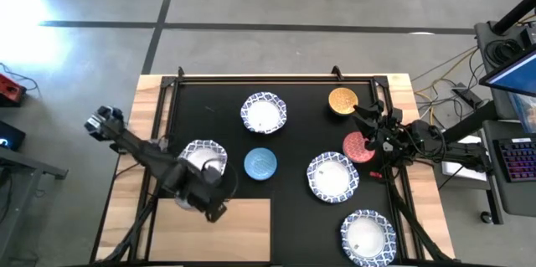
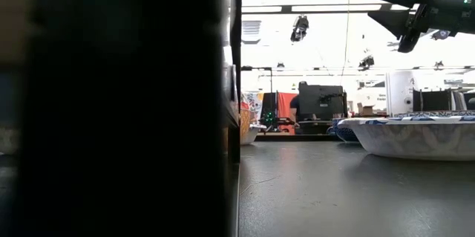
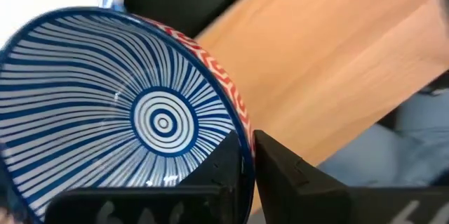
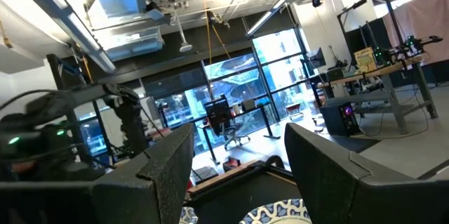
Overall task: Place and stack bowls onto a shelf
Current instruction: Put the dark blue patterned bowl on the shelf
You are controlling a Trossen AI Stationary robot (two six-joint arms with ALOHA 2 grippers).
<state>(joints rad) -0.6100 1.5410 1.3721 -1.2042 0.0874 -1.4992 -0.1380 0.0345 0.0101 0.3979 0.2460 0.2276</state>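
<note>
Bowls are what this job is about, and one small blue-and-white striped bowl is in the left gripper [image 1: 206,185] right now. Its fingers are pinched nearly shut on the bowl's edge, one finger inside and one outside. In the left wrist view the bowl [image 3: 119,112] sits tipped, with blue stripes inside and red marks outside. The shelf [image 1: 222,229], a flat light wood board, lies just beside this gripper, on its near side.

The right gripper [image 1: 368,125] hangs up high with its fingers apart and nothing in them. Just beside it are a golden yellow bowl [image 1: 342,100] and a red-pink bowl [image 1: 358,146].

These bowls look hard, smooth and easy to break. I think they are a bit heavy and slippery. The rim is the best place to hold, and they should be set down softly.
</note>
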